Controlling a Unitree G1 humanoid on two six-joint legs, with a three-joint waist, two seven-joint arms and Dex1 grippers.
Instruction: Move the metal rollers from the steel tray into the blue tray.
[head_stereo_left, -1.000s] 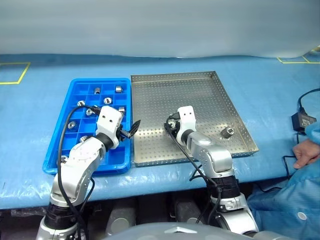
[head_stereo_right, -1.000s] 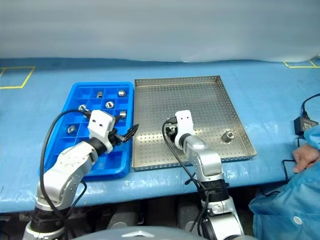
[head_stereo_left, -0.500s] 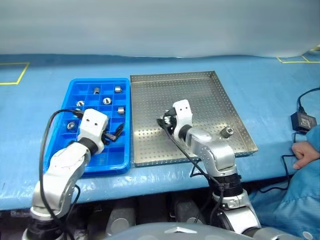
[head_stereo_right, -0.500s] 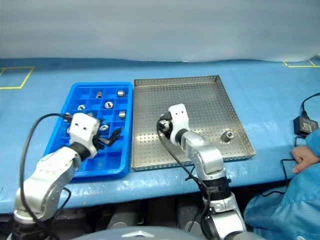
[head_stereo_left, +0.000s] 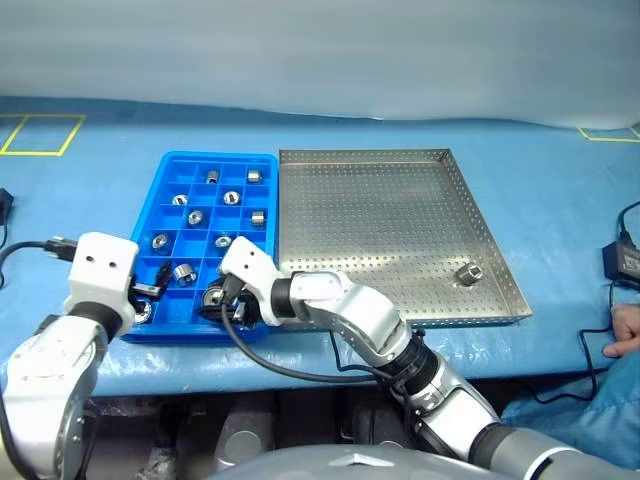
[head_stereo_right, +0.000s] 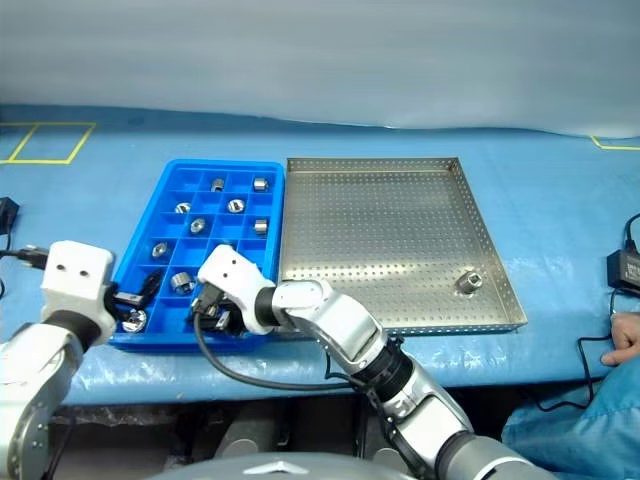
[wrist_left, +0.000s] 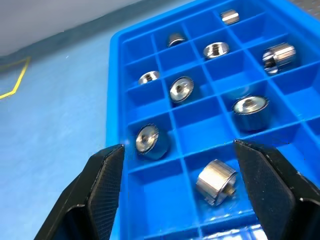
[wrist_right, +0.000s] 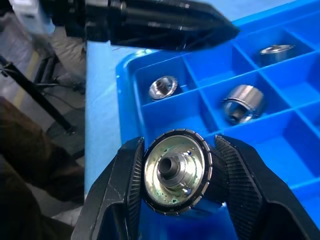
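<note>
Right gripper (wrist_right: 175, 175): clamped on one of the metal rollers (wrist_right: 174, 171), end face and centre hole turned toward the wrist camera, fingers pinching the round side from either flank.
Where it hung: over the near row of the blue tray (head_stereo_left: 160, 178), just above an empty compartment at the front edge.
Axis: the roller's long axis lay roughly along the fingers, so I judged it would land on its side or tip once released.
Left gripper (wrist_left: 180, 195): spread wide and empty, at the tray's near left corner, beside the cells.
Nearer arm: the right, already over its cell; the left stood close alongside, its finger tip crossing the right wrist view.
Steel tray (head_stereo_left: 300, 160): one last roller (head_stereo_left: 466, 272) near its right rim, well apart from both grippers.
Other rollers: already sitting in blue cells.
</note>
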